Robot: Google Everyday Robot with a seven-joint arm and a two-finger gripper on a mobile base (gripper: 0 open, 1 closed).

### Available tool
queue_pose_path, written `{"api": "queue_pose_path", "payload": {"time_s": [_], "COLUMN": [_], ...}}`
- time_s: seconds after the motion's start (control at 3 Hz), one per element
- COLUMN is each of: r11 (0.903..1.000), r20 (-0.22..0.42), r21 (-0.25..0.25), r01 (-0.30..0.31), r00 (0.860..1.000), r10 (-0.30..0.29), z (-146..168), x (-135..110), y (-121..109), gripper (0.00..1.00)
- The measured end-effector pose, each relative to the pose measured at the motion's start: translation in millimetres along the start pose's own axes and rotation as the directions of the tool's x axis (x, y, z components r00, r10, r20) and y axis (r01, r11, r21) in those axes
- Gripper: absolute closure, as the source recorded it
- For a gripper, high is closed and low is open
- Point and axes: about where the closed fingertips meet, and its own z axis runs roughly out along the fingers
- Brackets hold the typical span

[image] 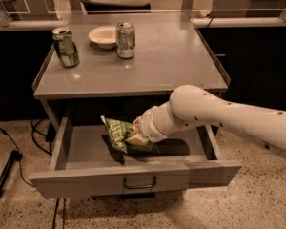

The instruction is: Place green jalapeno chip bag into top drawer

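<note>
Inside the pulled-out drawer: the green jalapeno chip bag (pixel 118 131) lies over the middle of the floor of the top drawer (pixel 58 146). It is tilted and has a dark shadow under it. I cannot tell whether it rests on the floor or hangs just above.
Tool: the tool (pixel 136 136) is low between the drawer walls, against the right edge of the bag. It is pinching the bag, though the bag and the wrist partly cover it.
Arm: the arm (pixel 219 116) comes from the right and slants down in front of the edge of the bench (pixel 148 75), because the bench top covers the back of the drawer.
Handle: the handle (pixel 139 184) at the front centre is free, and the drawer stands wide open so its floor can be reached from above.
Bench top: a green can (pixel 66 46), a silver can (pixel 126 40) and a small bowl (pixel 103 36) stand at the back, well apart from the drawer.
Step, as I judge: the placing is almost complete. What is left is to release the bag and take the arm out.
Risk: thin foil may cling to the tool when it lifts.
</note>
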Motion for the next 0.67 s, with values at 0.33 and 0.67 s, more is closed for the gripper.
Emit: {"api": "queue_pose_path", "payload": {"time_s": [0.33,0.67], "r11": [1.0000,0.9999], "r20": [0.009,0.002], "r21": [-0.006,-0.012], "r01": [0.001,-0.009], "r00": [1.000,1.000], "r10": [-0.001,0.009], "z": [19.9,40.0], "x": [7.7,19.8], "y": [-7.4,-14.4], "gripper": [1.00,1.00]}}
